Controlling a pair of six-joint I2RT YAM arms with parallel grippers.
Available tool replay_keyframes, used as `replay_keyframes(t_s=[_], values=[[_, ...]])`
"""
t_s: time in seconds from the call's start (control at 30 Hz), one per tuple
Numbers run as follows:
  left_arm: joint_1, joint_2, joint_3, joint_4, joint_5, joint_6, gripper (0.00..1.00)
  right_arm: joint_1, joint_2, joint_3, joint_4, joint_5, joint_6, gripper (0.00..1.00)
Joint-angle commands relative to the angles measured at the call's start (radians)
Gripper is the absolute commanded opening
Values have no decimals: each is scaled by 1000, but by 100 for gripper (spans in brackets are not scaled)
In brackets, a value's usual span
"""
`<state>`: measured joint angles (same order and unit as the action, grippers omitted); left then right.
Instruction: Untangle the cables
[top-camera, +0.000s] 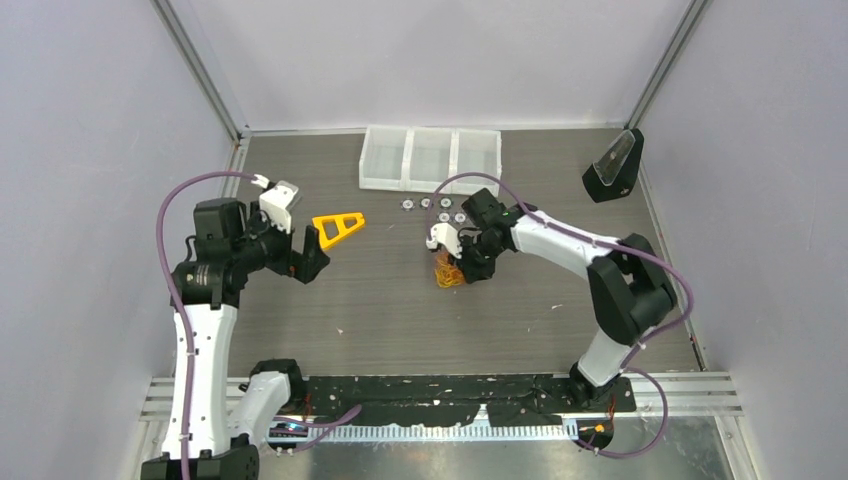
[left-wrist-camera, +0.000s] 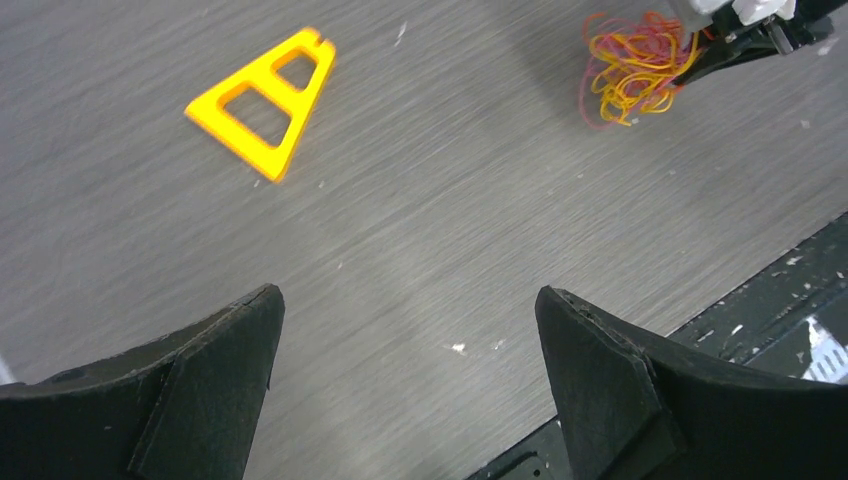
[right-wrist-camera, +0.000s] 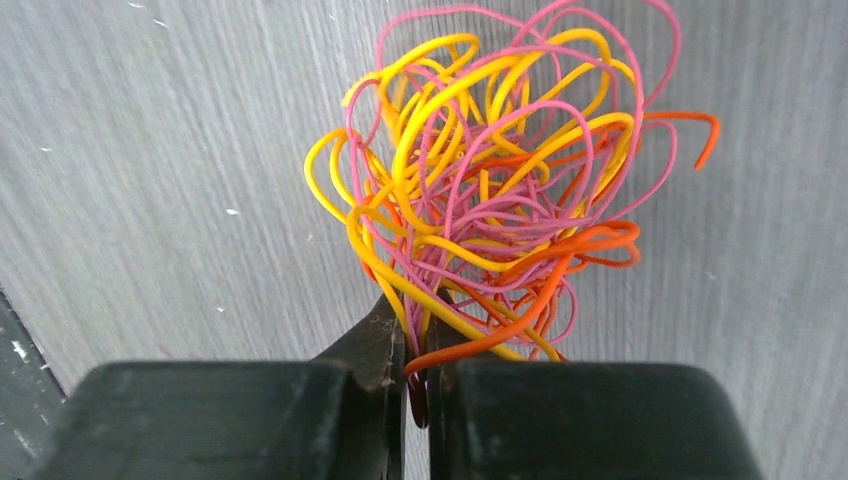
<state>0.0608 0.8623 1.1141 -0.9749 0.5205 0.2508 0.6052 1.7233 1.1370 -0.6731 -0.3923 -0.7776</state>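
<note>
The right claw (right-wrist-camera: 415, 352) is nipped nearly shut, with only a sliver between its jaws, and it pinches a few strands at the bottom of the cables (right-wrist-camera: 490, 200). In the right wrist view the tangle of yellow, pink and orange loops billows out of the fingertips toward 12 o'clock. It is a rounded clump about as wide as it is tall, so it has no clear long axis. One loose orange end hooks out at 2 o'clock. From the overhead camera the clump sits at the tip of that claw, near the middle of the table (top-camera: 380, 300), at about 8 o'clock from the right wrist. I cannot tell whether it touches the tabletop. The left claw (left-wrist-camera: 407, 300) stands wide open and holds nothing, well apart from the tangle, which shows at its 1 o'clock in the left wrist view. A yellow triangular frame (top-camera: 338, 227) lies flat just beside the left claw's tips. Beyond, at 12 o'clock, are a few small round parts (top-camera: 432, 208) and then a row of clear bins (top-camera: 430, 157).
</note>
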Motion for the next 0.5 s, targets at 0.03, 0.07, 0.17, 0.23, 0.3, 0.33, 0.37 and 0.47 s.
replay_keyframes(t_s=[0.03, 0.07, 0.17, 0.23, 0.3, 0.33, 0.37, 0.47], values=[[-73, -30, -47, 153, 213, 65, 99, 2, -303, 40, -6, -174, -9, 6], [-124, -33, -69, 191, 216, 75, 99, 2, -331, 37, -4, -192, -2, 6], [-292, -34, -143, 315, 222, 117, 98, 4, -435, 36, 3, -267, 40, 5], [-396, -15, -158, 402, 225, 133, 97, 7, -464, 48, 2, -291, 65, 6], [-500, 26, -139, 466, 201, 140, 96, 10, -482, 61, 6, -311, 86, 6], [-540, 55, -121, 490, 187, 141, 94, 12, -491, 62, 13, -317, 94, 5], [-576, 85, -106, 511, 183, 139, 94, 18, -495, 61, 19, -322, 94, 6], [-665, 162, -72, 579, 149, 140, 94, 34, -508, 48, 42, -316, 73, 6]])
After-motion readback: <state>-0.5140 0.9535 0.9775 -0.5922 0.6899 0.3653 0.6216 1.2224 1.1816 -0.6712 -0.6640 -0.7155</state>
